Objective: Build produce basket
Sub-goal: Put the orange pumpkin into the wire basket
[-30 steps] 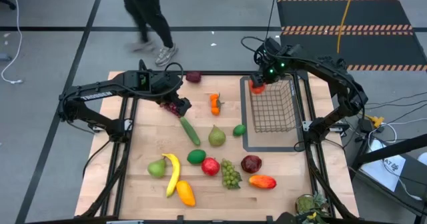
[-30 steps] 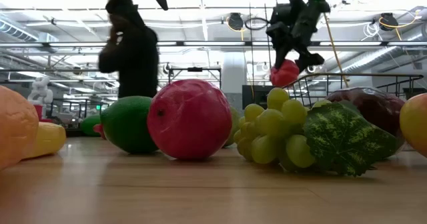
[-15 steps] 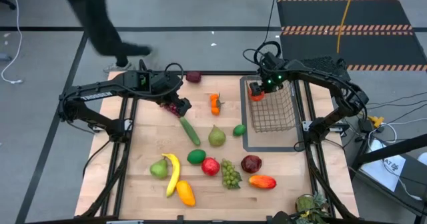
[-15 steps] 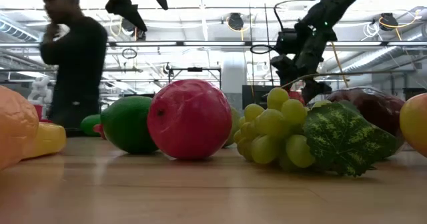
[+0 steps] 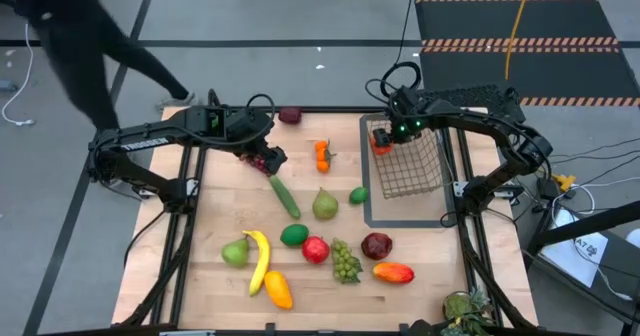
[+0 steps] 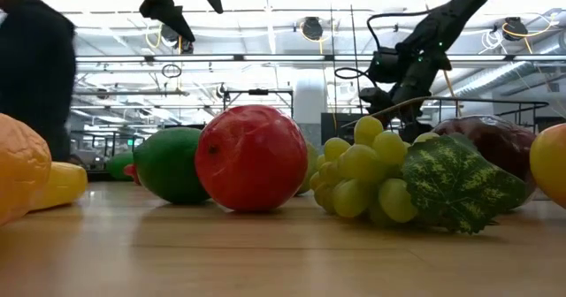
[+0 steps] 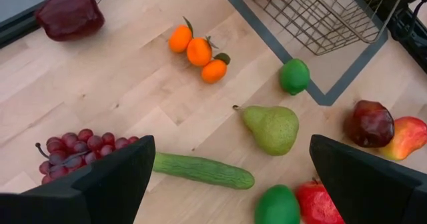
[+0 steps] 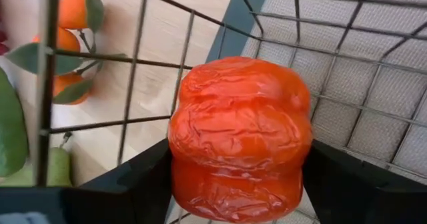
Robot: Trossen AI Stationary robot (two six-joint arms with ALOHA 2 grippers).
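Your right pincer (image 8: 233,204) is clamped on the red pepper (image 8: 239,141), its 2 fingers (image 8: 113,187) pressed to either side, and it sits low inside the corner of the basket (image 5: 412,166). The risk starts there: the pepper is close to the wire wall, so if you let go while it leans on the mesh it may wedge or roll oddly, and if you pull out at an angle a finger could catch a wire and drag or tip the light basket off its dark mat (image 5: 372,211).

Farther out, the lime (image 7: 294,76) and pear (image 7: 272,127) lie near the mat edge; a shifted basket could knock them.

Your left pincer (image 7: 230,184) hangs spread wide and empty above the purple grapes (image 7: 77,149) and cucumber (image 7: 202,170). Drop too fast and the round grapes may skid sideways.

Beyond the table (image 5: 215,226), a person (image 5: 70,46) is walking past the far corner, near the left arm; a wide swing there would be unsafe.
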